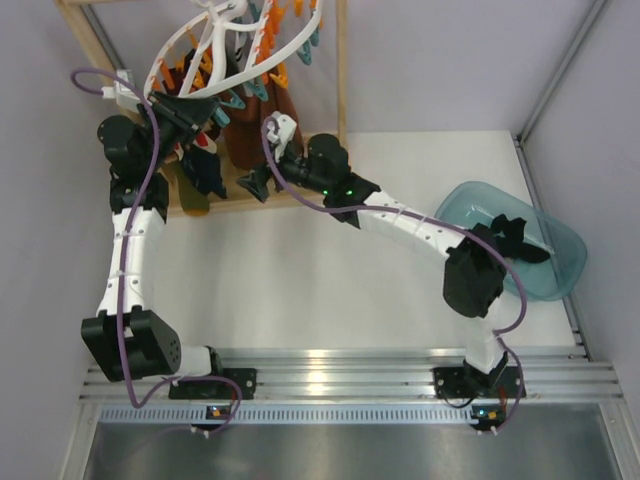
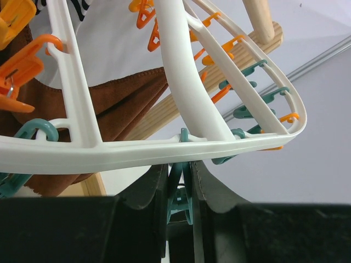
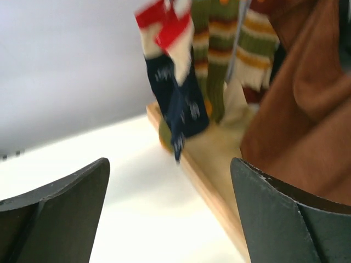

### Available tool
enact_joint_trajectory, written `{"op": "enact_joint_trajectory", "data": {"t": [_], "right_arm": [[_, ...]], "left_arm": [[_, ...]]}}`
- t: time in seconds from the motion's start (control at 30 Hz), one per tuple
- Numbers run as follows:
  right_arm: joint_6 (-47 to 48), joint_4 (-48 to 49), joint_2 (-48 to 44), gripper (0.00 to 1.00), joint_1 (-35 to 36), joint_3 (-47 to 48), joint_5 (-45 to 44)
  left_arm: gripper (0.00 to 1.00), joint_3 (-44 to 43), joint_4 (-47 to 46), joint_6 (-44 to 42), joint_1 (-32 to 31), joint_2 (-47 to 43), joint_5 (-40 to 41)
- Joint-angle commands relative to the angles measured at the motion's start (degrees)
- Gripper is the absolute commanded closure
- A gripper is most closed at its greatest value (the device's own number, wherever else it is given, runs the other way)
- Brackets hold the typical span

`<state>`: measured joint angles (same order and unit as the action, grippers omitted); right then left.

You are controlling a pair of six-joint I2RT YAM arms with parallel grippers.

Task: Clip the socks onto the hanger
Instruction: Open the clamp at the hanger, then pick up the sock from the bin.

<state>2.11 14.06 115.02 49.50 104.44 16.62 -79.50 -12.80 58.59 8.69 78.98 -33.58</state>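
Above white table (image 1: 300,290), both arms (image 1: 130,250) extend toward hanger (image 1: 200,50).

No lettering, label, brand or number can be read in any view. The pale flecks on the navy sock (image 3: 184,104), hanging beyond the gap between the right fingers (image 3: 60,208), are too blurred to tell.
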Motion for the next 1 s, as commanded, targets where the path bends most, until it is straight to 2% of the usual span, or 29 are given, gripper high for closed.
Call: {"op": "enact_joint_trajectory", "data": {"t": [0.0, 0.07, 0.1, 0.13, 0.23, 0.27, 0.37, 0.4, 0.47, 0.5, 0.57, 0.67, 0.73, 0.83, 0.97], "right_arm": [[-1.2, -5.8, -11.1, 0.09, -4.1, -5.9, 0.9], [-1.8, -13.2, -16.3, 0.08, -6.5, -10.2, 2.1], [-1.8, -17.0, -17.8, 0.02, -9.3, -11.4, 2.5], [-1.8, -23.2, -20.8, 0.0, -10.9, -12.5, 3.1], [0.4, -32.1, -27.3, 0.0, -19.1, -17.7, 5.1], [2.4, -37.1, -29.0, 0.0, -24.4, -20.9, 7.1], [8.7, -46.4, -32.9, 0.0, -33.6, -23.5, 12.3], [10.7, -52.9, -33.4, 0.0, -40.3, -23.7, 13.0], [16.3, -58.2, -33.8, 0.0, -47.3, -24.2, 13.8], [17.7, -61.8, -33.8, 0.0, -55.1, -24.5, 13.9], [19.4, -63.0, -33.6, 0.01, -64.1, -26.2, 12.0], [21.3, -61.4, -33.0, 0.1, -71.8, -29.0, 8.1], [21.7, -58.6, -32.1, 0.18, -73.7, -31.0, 3.3], [22.6, -55.5, -29.6, 0.23, -76.6, -33.8, 0.1], [16.8, -50.7, -24.9, 0.32, -79.4, -34.9, -3.0]], "left_arm": [[1.0, -1.7, -3.2, -0.1, 0.4, -0.2, 4.3], [1.0, -1.8, -3.0, -0.9, 0.4, -0.4, 4.1], [1.0, -1.8, -2.9, -1.9, 0.4, -0.5, 4.2], [1.0, -1.8, -2.8, -2.4, 0.4, -0.7, 4.1], [1.0, -1.7, -2.6, -3.4, 0.4, -0.8, 3.9], [1.0, -1.7, -2.6, -3.4, 0.5, -0.8, 3.7], [1.0, -1.7, -2.6, -3.3, 0.5, -0.8, 3.4], [1.0, -1.7, -2.6, -3.2, 0.5, -0.8, 3.4], [1.0, -1.9, -2.5, -3.3, 0.5, -1.0, 3.2], [1.0, -1.9, -2.2, -3.6, 0.5, -1.2, 3.2], [1.0, -1.8, -1.9, -4.1, 0.4, -1.5, 2.9], [1.0, -1.7, -1.6, -4.6, 0.4, -2.2, 3.0], [1.0, -1.4, -1.4, -4.8, 0.4, -2.4, 3.0], [1.0, -1.2, -1.3, -5.2, 0.5, -2.8, 2.8], [1.0, -0.7, -1.1, -5.4, 0.4, -3.0, 3.1]]}}
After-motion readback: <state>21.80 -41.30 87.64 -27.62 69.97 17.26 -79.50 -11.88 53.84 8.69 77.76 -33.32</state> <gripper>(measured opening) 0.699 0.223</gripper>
